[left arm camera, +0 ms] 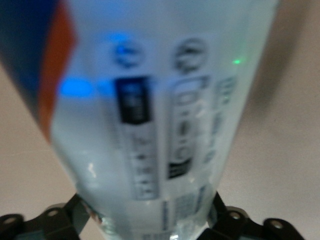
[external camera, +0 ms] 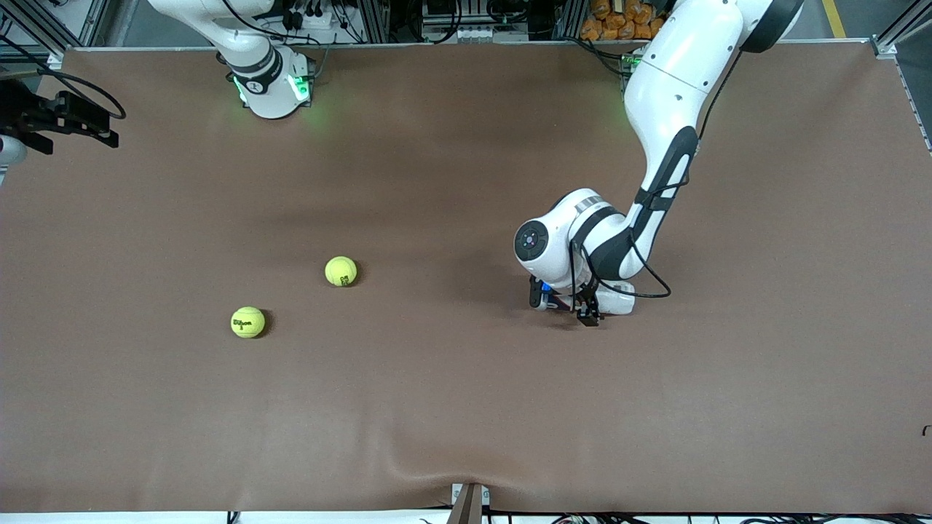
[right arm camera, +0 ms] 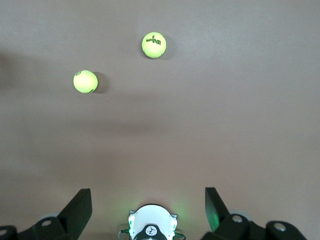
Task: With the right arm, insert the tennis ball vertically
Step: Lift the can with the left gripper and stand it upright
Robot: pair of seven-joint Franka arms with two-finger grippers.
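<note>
Our right gripper [right arm camera: 146, 196] hangs over the right arm's end of the brown surface [external camera: 466, 422], fingers spread wide. The nearer tennis ball [external camera: 247, 322] and farther tennis ball [external camera: 341, 271] sit apart on it. The left gripper [external camera: 562, 304] straddles a clear labelled tube [left arm camera: 150, 125]; we can't tell if it's gripping.

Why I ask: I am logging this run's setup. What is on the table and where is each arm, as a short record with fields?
surface: brown table
tennis balls: two, apart, both toward the right arm's end
far ball: loose on the table
near ball: nearer the front camera, print facing up
container: clear, printed label, inside the left pincer
left pincer: low at the table, around the container
right pincer: open, empty, high over the table, waiting
insertion: not yet begun
</note>
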